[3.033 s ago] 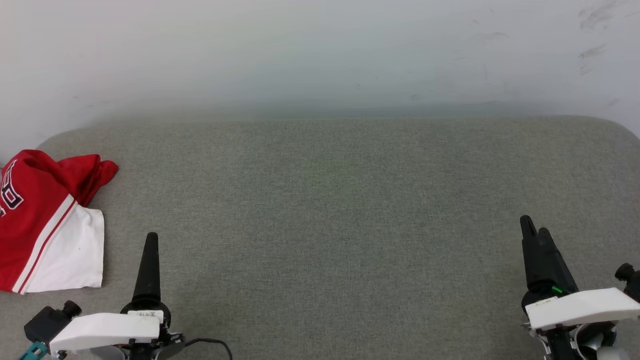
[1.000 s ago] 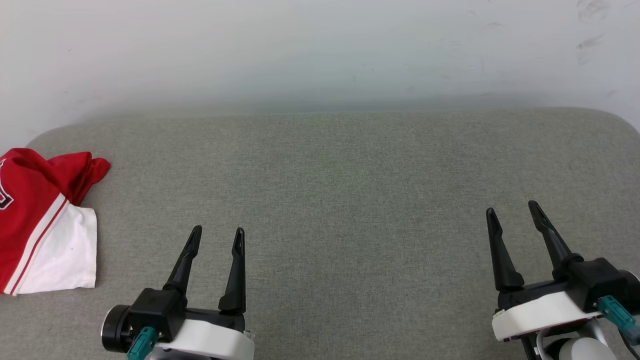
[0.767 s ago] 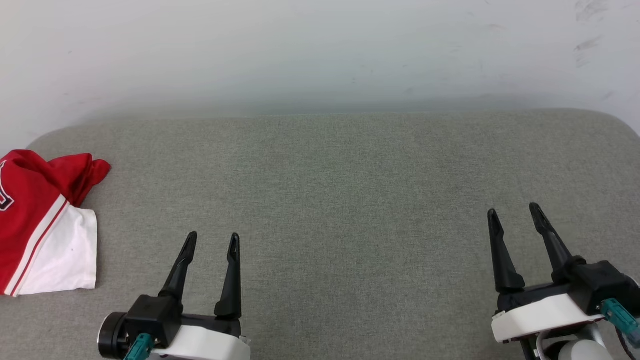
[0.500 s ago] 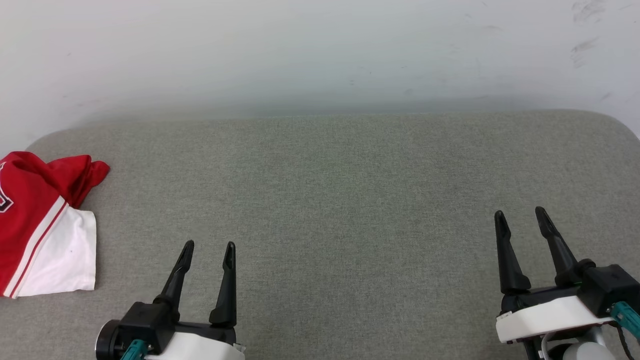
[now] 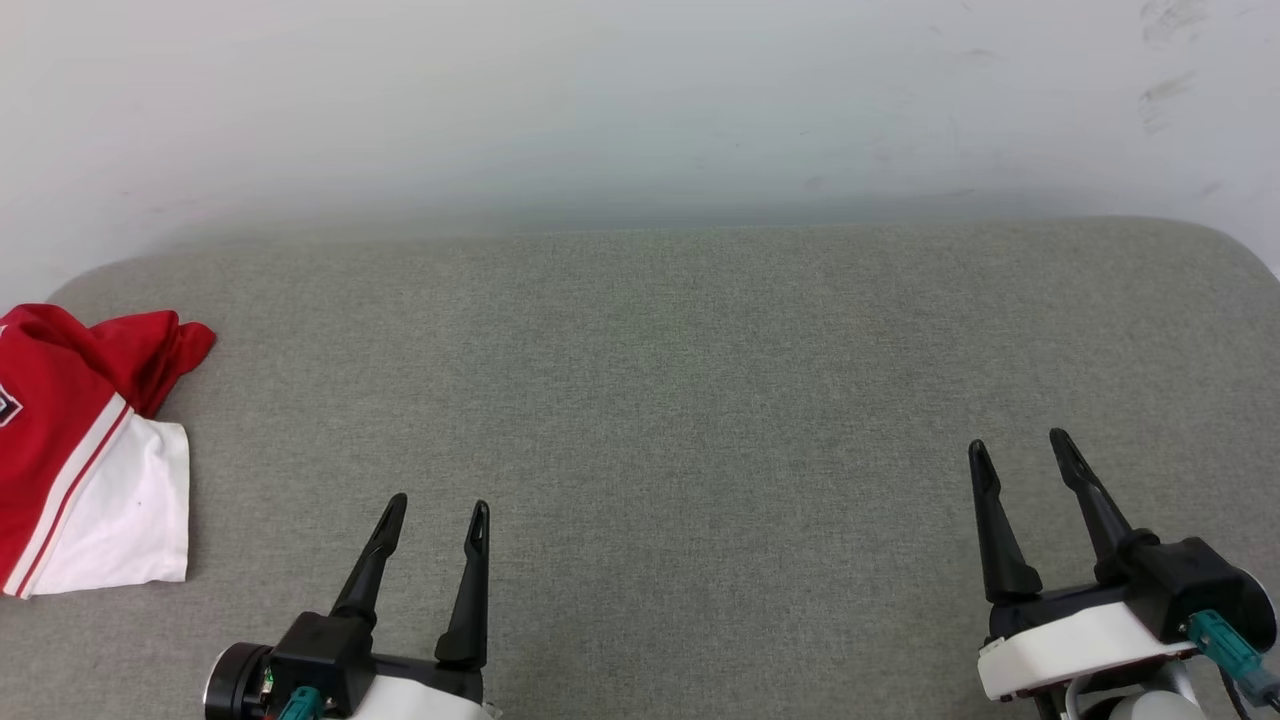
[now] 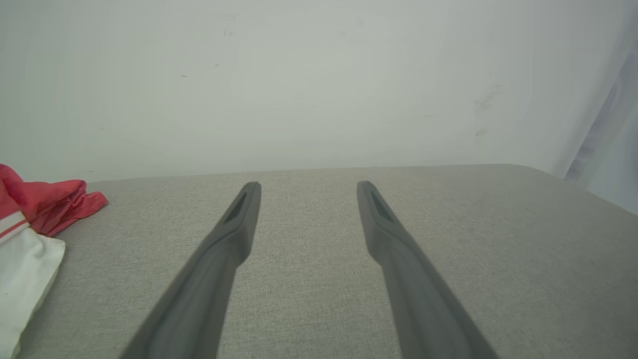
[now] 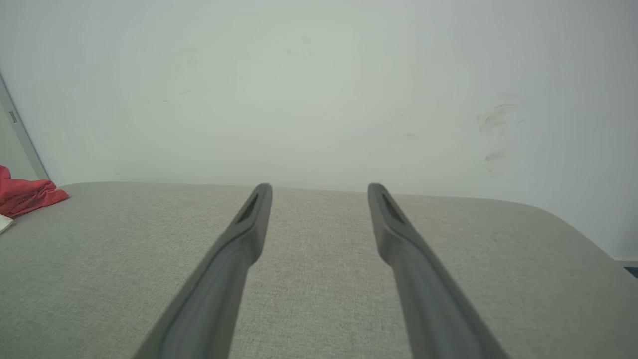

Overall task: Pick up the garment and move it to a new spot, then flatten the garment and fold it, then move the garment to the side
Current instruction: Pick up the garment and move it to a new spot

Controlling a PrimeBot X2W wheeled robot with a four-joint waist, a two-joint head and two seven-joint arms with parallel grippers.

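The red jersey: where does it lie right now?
In the head view the red jersey lies at the far left edge of the grey cushion, left of the left pincer and apart from it.

Grey woven-fabric surface (image 5: 700, 400), seen from its near side; both far corners are rounded. One thing lies on it: the garment (image 5: 60, 440), at the left edge close to the far left corner. Its red cloth is bunched toward the far edge; a white sleeve with red-and-white striped trim lies flat toward the near edge. The head view cuts off the garment's left part.
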